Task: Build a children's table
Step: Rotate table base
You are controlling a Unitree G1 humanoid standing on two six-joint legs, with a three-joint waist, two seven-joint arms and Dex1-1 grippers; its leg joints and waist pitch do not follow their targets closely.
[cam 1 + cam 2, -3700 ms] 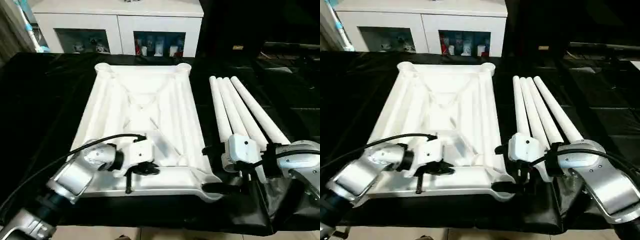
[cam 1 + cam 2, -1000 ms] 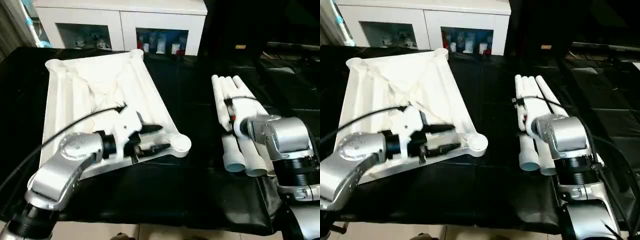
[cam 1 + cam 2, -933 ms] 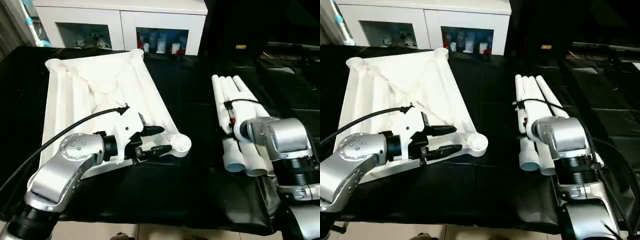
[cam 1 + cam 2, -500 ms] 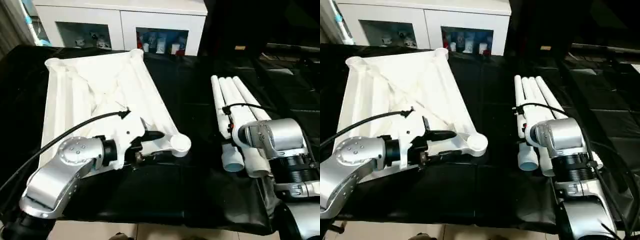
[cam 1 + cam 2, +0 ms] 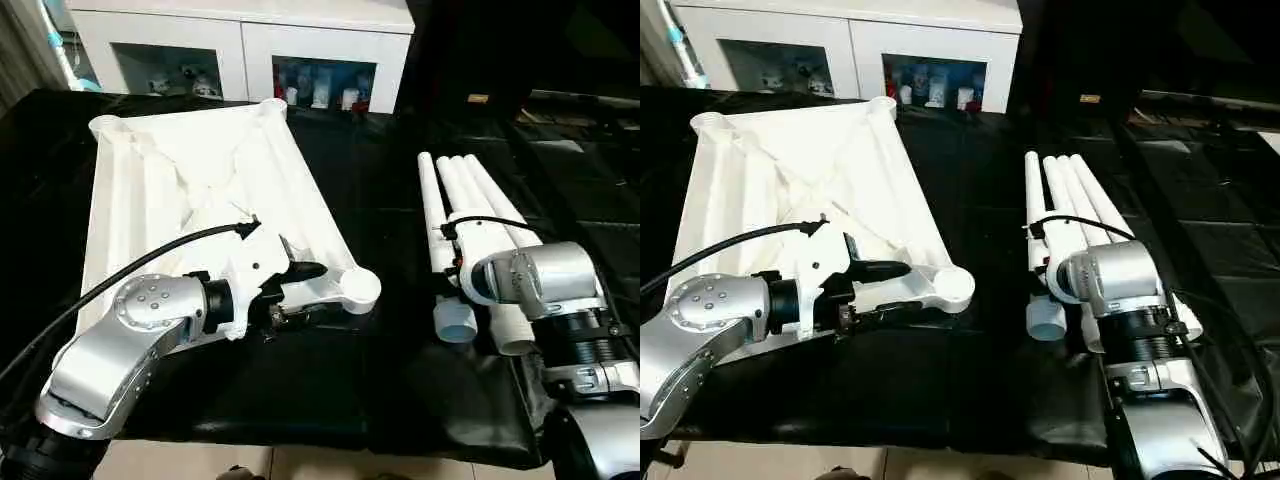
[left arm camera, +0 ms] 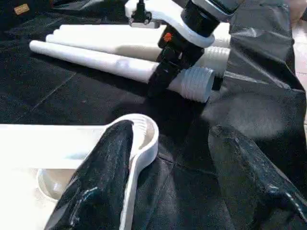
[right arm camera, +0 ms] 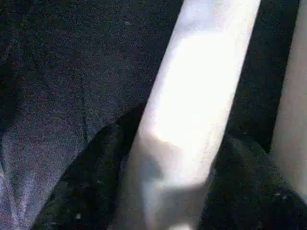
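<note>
The children's table top [image 5: 190, 190] lies ribbed side up on the black cloth at the left. My left gripper [image 5: 303, 292] is open and straddles its near rim beside a corner socket [image 5: 355, 288]. One finger [image 6: 105, 182] rests against the rim, while the other [image 6: 249, 177] is over the cloth. Several white legs [image 5: 480, 195] lie side by side at the right. My right gripper [image 6: 163, 72] is closing on the leftmost leg [image 5: 437, 230] close to its threaded open end [image 5: 455, 322], with black fingers [image 7: 91, 191] on both sides of the leg.
A white glass-door cabinet [image 5: 240, 40] stands behind the work surface. The black cloth [image 5: 330, 400] hangs over the near edge. My left arm's cable [image 5: 150, 255] arcs over the table top. Open cloth lies between the top and the legs.
My right gripper is closing around the leftmost leg, and that leg's near end has swung left, away from the other legs. The left gripper and table top have barely moved over the last second.
</note>
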